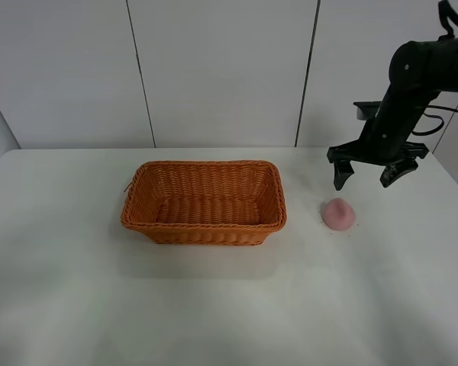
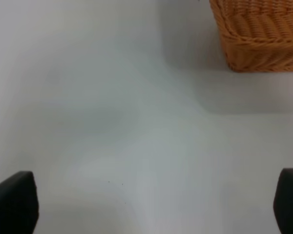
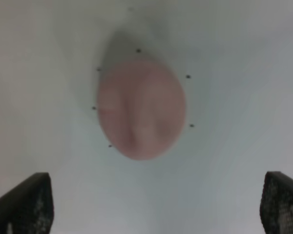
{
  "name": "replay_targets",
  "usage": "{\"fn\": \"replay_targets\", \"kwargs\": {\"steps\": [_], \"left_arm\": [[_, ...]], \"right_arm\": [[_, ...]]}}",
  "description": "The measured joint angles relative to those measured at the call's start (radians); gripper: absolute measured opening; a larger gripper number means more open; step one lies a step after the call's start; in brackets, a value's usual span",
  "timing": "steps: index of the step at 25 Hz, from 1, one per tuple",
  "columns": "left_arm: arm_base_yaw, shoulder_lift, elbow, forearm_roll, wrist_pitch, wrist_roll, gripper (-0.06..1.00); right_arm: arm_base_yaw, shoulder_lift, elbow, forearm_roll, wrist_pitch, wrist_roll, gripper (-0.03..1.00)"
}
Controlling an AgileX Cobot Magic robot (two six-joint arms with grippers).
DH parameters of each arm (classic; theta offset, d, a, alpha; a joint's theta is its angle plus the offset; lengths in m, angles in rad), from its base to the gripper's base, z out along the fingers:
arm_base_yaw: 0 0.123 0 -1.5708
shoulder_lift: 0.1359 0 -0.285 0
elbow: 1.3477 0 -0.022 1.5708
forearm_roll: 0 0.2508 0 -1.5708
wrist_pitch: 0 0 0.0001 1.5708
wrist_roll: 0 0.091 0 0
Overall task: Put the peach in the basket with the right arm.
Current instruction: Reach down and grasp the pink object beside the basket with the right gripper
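The pink peach lies on the white table to the right of the orange-brown wicker basket. My right gripper hangs open above the table, just behind and slightly right of the peach, not touching it. In the right wrist view the peach fills the middle, ahead of the two spread fingertips. The left gripper is open over bare table, with a corner of the basket ahead of it. The left arm does not show in the high view.
The white table spreads wide in front of the basket and peach. A white panelled wall stands behind it. Small dark specks ring the peach on the table.
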Motion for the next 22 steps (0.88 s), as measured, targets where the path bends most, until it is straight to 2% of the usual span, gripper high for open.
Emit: {"fn": "replay_targets", "kwargs": {"steps": [6, 15, 22], "left_arm": [[0.000, 0.000, 0.000, 0.000, 0.000, 0.000, 0.99], [0.000, 0.000, 0.000, 0.000, 0.000, 0.000, 0.99], [0.000, 0.000, 0.000, 0.000, 0.000, 0.000, 0.99]], "right_arm": [[0.016, 0.047, -0.001, -0.009, -0.037, 0.017, 0.65], [0.016, 0.140, -0.001, -0.024, -0.156, 0.044, 0.65], [0.016, 0.217, -0.001, -0.024, -0.171, 0.046, 0.65]]}}
